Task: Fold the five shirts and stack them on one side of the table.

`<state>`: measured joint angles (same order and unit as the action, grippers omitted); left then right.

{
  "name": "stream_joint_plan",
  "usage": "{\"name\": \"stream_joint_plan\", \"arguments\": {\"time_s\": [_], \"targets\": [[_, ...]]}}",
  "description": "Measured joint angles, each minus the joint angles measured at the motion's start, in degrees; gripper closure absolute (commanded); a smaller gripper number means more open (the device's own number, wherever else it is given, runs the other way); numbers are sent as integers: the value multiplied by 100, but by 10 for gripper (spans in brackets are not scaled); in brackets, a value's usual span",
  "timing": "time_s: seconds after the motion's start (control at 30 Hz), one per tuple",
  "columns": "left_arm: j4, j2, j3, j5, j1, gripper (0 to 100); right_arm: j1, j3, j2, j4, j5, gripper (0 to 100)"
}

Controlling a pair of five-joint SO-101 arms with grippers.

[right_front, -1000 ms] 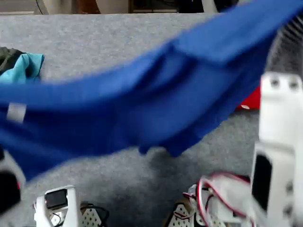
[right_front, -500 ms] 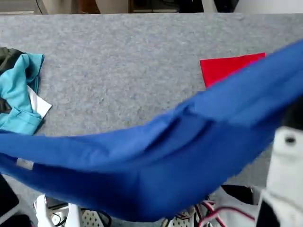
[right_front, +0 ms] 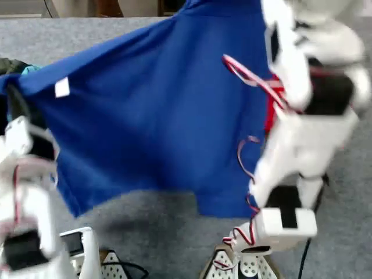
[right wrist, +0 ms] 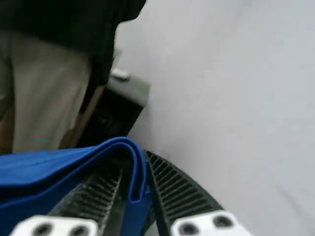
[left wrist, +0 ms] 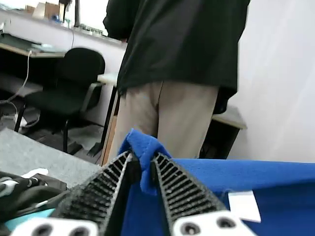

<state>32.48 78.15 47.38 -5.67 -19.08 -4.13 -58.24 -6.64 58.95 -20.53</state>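
The left gripper (left wrist: 142, 158) is clenched on a bunched corner of the blue shirt (right_front: 157, 116), with the cloth pinched between its ribbed jaws. The right gripper (right wrist: 136, 164) is clamped on a folded edge of the same shirt. Between the two arms the shirt hangs spread out above the grey table (right_front: 145, 238), with a white tag (right_front: 62, 88) showing near the left arm's end. A red shirt (right_front: 271, 113) lies on the table behind the right arm, partly hidden. A heap of dark and teal clothes (right_front: 11, 65) sits at the table's left edge.
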Motion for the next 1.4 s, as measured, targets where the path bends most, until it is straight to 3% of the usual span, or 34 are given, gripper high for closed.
{"name": "stream_joint_plan", "arguments": {"time_s": [0.1, 0.2, 0.37, 0.63, 0.8, 1.07, 1.2, 1.4], "targets": [[-1749, -290, 1371, 0, 0, 979, -211, 334, -589, -492, 0, 998], [-2532, -879, 1618, 0, 9, 978, -273, 431, -1169, -695, 0, 998], [-2831, -2857, 1046, -9, 18, 979, -281, 431, -1864, -747, 0, 998], [-2998, -6646, -1503, -9, 79, 981, -281, 413, -2127, -607, 0, 998], [-1908, -6919, -1960, -9, 97, 981, -237, 281, -2127, 246, -62, 998], [879, -5688, -1451, 176, 141, 981, -167, -255, -2110, 2945, -1477, 998], [1292, -4756, -492, 659, 448, 981, -167, -536, -1916, 4053, -1705, 998], [1310, -3473, 703, 826, 466, 981, 88, 62, -1029, 4255, -1829, 998]]}}
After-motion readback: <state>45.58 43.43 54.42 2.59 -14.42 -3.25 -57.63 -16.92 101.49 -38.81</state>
